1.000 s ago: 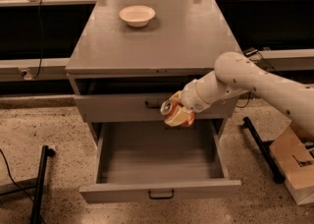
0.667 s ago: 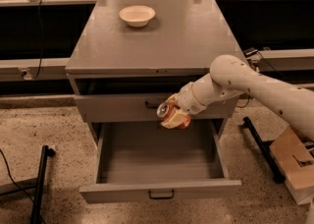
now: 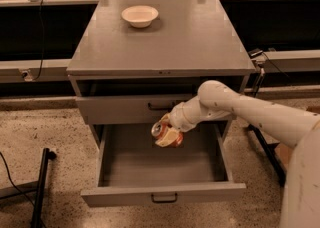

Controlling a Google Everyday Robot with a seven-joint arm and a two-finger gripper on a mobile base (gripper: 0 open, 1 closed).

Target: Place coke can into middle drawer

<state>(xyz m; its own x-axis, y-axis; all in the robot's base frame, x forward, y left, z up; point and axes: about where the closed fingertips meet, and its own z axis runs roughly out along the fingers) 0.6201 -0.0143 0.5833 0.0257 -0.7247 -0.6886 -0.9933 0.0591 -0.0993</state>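
Observation:
The coke can [image 3: 161,129], red-orange with a silver end, is held tilted in my gripper [image 3: 167,133]. The gripper is shut on it, at the end of my white arm reaching in from the right. It hangs over the back of the pulled-out middle drawer [image 3: 162,192], a wide grey drawer with a deep tray and a small black bar handle on its front. The can is above the tray floor and not resting on it. Above it is another grey drawer [image 3: 120,109] that shows only its front panel.
A cream bowl [image 3: 139,16] sits on the grey cabinet top [image 3: 200,42]. A black stand leg [image 3: 40,187] lies on the speckled floor at left. A cardboard box edge [image 3: 280,154] is at right, behind my arm.
My gripper with the can has moved left and lower, from in front of the upper drawer's face down toward the open drawer's tray.

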